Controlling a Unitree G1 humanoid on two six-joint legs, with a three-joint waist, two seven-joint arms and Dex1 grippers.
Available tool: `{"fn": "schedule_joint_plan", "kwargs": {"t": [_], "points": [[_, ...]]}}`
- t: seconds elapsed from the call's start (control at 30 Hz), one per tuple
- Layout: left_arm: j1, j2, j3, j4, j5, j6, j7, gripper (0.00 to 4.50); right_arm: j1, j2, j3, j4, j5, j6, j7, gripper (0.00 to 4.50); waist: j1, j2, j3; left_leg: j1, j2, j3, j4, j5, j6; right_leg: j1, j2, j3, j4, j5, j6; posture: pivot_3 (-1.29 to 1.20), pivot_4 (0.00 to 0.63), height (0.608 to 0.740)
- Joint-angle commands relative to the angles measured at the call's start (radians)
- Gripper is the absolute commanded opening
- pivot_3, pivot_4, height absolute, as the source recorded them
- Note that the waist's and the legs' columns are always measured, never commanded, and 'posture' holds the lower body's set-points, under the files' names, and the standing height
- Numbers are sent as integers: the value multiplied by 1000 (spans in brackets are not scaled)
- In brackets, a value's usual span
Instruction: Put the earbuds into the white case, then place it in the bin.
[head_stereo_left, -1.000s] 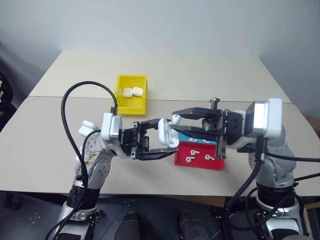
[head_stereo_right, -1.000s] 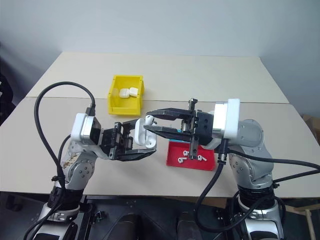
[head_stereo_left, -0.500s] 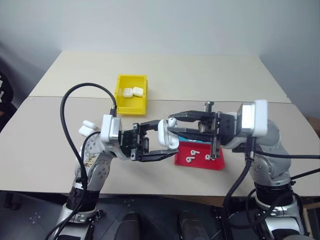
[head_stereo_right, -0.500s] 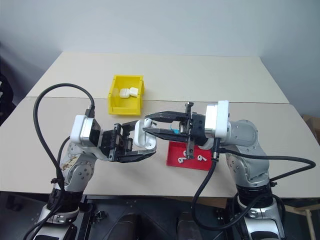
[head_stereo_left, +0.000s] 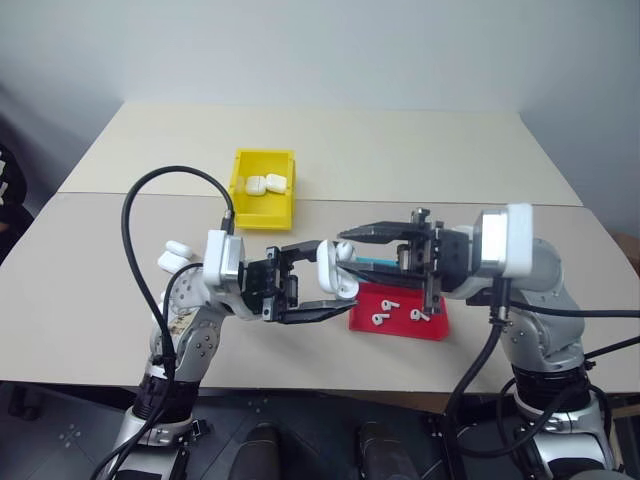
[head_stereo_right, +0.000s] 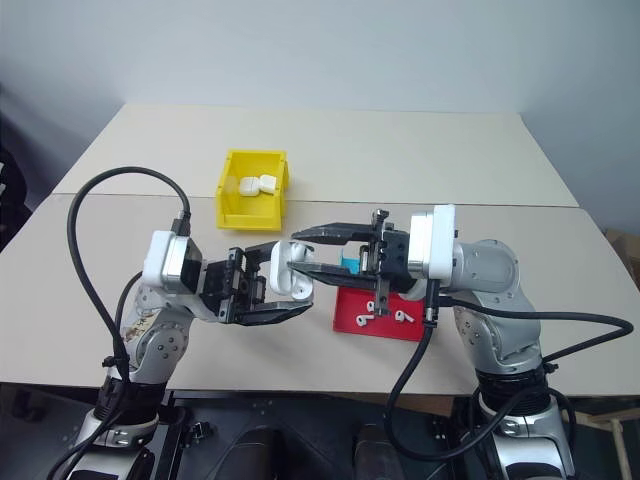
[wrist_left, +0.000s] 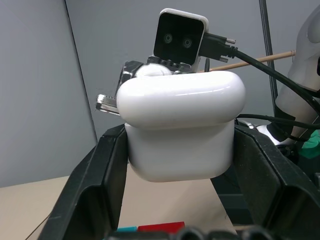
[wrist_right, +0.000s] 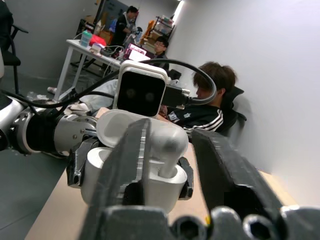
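White case: the white case (head_stereo_left: 333, 270) was held up over the table (head_stereo_left: 420, 150), its lid open, clamped in your left gripper (head_stereo_left: 322, 283).
Earbuds: one earbud (wrist_right: 170, 145) sat in the case; three earbuds (head_stereo_left: 399, 312) lay on the red tray (head_stereo_left: 400, 322).
Right gripper: your right gripper (head_stereo_left: 345, 249) stood at the case, fingers apart, gripping nothing.
Bin: the bin (head_stereo_left: 263, 187) already had other cases (head_stereo_left: 263, 184).
Left to do: I judged you were near halfway; filling, closing and binning remained.

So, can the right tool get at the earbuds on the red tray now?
Probably yes. The right tool is open at the white case, which the left tool holds, and the earbuds lie uncovered on the red tray just below it.
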Motion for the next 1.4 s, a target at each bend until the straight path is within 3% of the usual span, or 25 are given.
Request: {"fn": "schedule_joint_plan", "kwargs": {"t": [0.03, 0.27, 0.4, 0.57, 0.67, 0.8, 0.93, 1.17, 1.4], "points": [[-15, -12, 7, -16, -3, -22, 5, 2826, -2, -10, 9, -10, -14, -26, 7, 2769, 0, 0, 0, 0, 0, 0, 0, 0, 0, 0, 0, 0, 0, 0, 0, 0, 150, 740], [7, 10, 9, 7, 43, -53, -13, 2826, -20, -38, -45, -19, 33, 0, -7, 2769, 0, 0, 0, 0, 0, 0, 0, 0, 0, 0, 0, 0, 0, 0, 0, 0, 150, 740], [68, 70, 23, 25, 98, -109, -49, 2826, -52, -212, -99, 2, 63, 161, -1, 2769, 0, 1, 0, 0, 0, 0, 0, 0, 0, 0, 0, 0, -1, 0, 0, 0, 150, 740], [186, 140, 66, -9, 94, -139, -63, 2826, -199, -475, 49, 151, -139, 303, 101, 2769, -7, 1, 1, 0, 0, 1, -2, 0, 0, -1, 0, 0, -1, 0, 0, 0, 150, 740], [257, 161, 88, -42, 82, -139, -52, 2826, -316, -520, 213, 276, -326, 255, 192, 2769, -12, 1, 1, 1, 0, 1, -4, 0, 0, -1, 0, 1, -3, 0, -1, 0, 150, 740], [304, 168, 95, -60, 102, -154, -33, 2826, -483, -450, 402, 468, -529, 220, 273, 2769, -17, 1, 1, 0, 0, 2, -4, 0, 0, -3, 0, 1, -3, 0, -1, 0, 150, 740], [334, 152, 78, -86, 120, -169, 1, 2826, -618, -294, 515, 696, -674, 134, 266, 2769, -27, 1, 1, -1, 0, 2, -5, 0, 0, -3, 0, 1, -3, 0, -1, 0, 150, 740], [353, 142, 71, -102, 142, -184, 45, 2826, -726, -120, 562, 995, -794, 33, 256, 2769, -18, 2, 1, -3, 0, 2, -5, 0, 0, -6, -1, 1, -2, 1, -1, 0, 150, 740], [366, 151, 71, -110, 151, -193, 63, 2826, -753, -48, 559, 1087, -873, 51, 257, 2769, -22, 2, 1, -3, 0, 2, -5, 0, 0, -7, -1, 1, 0, 1, -1, 0, 150, 740]]}}
